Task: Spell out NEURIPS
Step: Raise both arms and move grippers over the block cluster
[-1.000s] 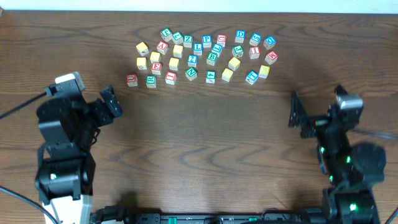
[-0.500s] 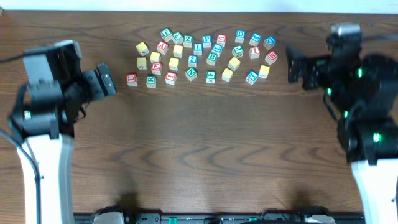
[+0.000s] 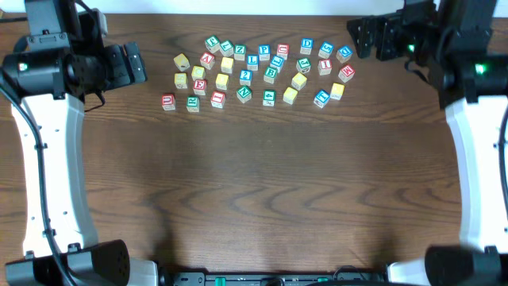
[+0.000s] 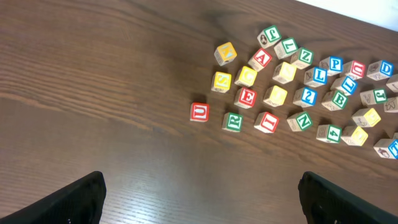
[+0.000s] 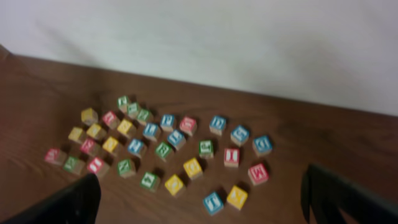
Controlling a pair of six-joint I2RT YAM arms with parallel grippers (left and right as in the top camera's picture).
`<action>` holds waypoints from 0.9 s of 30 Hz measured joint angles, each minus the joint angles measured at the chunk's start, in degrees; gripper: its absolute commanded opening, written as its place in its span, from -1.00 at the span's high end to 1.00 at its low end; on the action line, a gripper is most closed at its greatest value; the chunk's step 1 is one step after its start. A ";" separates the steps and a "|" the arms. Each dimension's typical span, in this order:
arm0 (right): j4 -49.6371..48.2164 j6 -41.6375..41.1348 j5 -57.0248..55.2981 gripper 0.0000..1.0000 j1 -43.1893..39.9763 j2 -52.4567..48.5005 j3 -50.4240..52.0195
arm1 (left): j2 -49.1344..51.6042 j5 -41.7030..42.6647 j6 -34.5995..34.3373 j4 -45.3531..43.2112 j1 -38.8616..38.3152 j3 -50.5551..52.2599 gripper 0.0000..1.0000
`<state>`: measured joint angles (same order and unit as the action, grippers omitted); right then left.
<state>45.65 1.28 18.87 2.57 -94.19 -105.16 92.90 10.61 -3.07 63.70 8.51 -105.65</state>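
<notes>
Many small wooden letter cubes lie loosely grouped at the back middle of the table. In the left wrist view I read a red U (image 4: 199, 111), a red E (image 4: 247, 97), a green R (image 4: 233, 121), a red I (image 4: 266, 121), a green N (image 4: 303, 121) and a blue P (image 4: 335, 64). Yellow letter cubes (image 4: 275, 95) lie among them. In the overhead view, U (image 3: 167, 102) is at the cluster's left front corner. My left gripper (image 3: 136, 63) is open and empty, left of the cluster. My right gripper (image 3: 357, 38) is open and empty, at its right back.
Other letters are mixed in: a red A (image 4: 262, 59), a green Z (image 4: 303, 57), a blue L (image 4: 319, 76) and a red M (image 5: 257, 172). A pale wall (image 5: 249, 43) runs behind the table's back edge. Bare brown tabletop (image 3: 262, 183) lies in front of the cubes.
Both arms have risen and swung toward the back of the table. The left gripper now sits beside the cluster's left side, the right gripper at its right back. The cubes have not moved.
</notes>
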 measured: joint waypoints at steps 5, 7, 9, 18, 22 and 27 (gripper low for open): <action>4.37 0.48 1.11 -0.99 -0.52 -6.19 -2.10 | 0.24 0.04 0.13 0.20 0.00 -0.15 -0.95; 5.27 0.57 1.29 -0.99 -0.52 -8.09 -2.10 | 0.24 0.04 0.13 0.20 0.00 -0.15 -0.95; 5.66 0.70 1.31 -0.99 -0.52 -9.68 -2.10 | 0.24 0.04 0.13 0.22 0.00 -0.15 -0.95; 6.51 0.87 1.64 -0.99 -0.52 -11.08 -2.14 | 0.24 0.04 0.13 0.13 0.00 -0.15 -0.95; 7.69 0.87 1.92 -0.99 -0.52 -11.08 -2.14 | 0.24 0.04 0.13 0.37 -0.20 -0.15 -0.95; 9.07 0.87 1.99 -0.99 -0.52 -11.08 -2.14 | 0.57 0.02 0.15 0.66 -2.25 -0.15 -0.98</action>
<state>54.72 2.15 20.86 2.04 -105.27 -107.31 93.47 10.63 -2.92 64.36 6.26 -105.80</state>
